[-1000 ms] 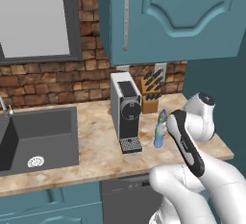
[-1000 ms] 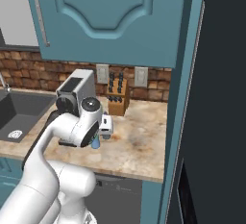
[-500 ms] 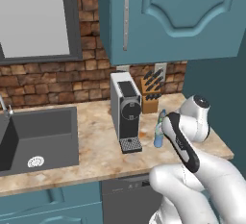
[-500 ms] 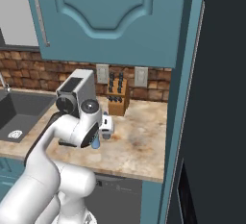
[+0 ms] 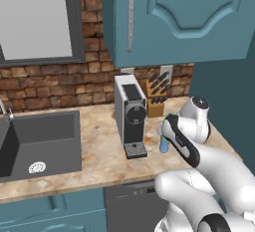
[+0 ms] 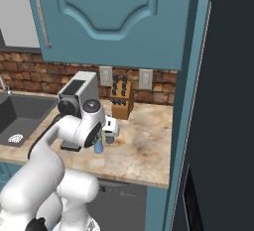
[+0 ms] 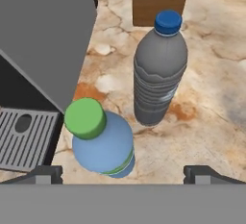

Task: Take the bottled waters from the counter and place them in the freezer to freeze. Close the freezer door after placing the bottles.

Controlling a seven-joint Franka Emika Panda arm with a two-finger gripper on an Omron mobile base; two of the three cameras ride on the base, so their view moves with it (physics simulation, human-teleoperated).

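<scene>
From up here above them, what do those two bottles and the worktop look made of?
Blue bottle: translucent plastic, it seems, with a matt green cap. Grey bottle: duller ribbed plastic, blue cap. Worktop: polished beige stone, judging by the marbled veins, though it could be laminate.

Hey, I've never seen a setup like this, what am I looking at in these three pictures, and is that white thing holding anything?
All three are computer-rendered. The white thing is a robot arm on a driving base, facing a kitchen counter. Two pictures come from cameras on the base, behind the arm to its left and right. The third looks down from the arm's hand; its tool is open and holds nothing. Just below it stands a blue bottle with a green cap, and beside that a grey bottle with a blue cap, both upright. Also on the counter: a coffee machine, a knife block and a sink.
</scene>
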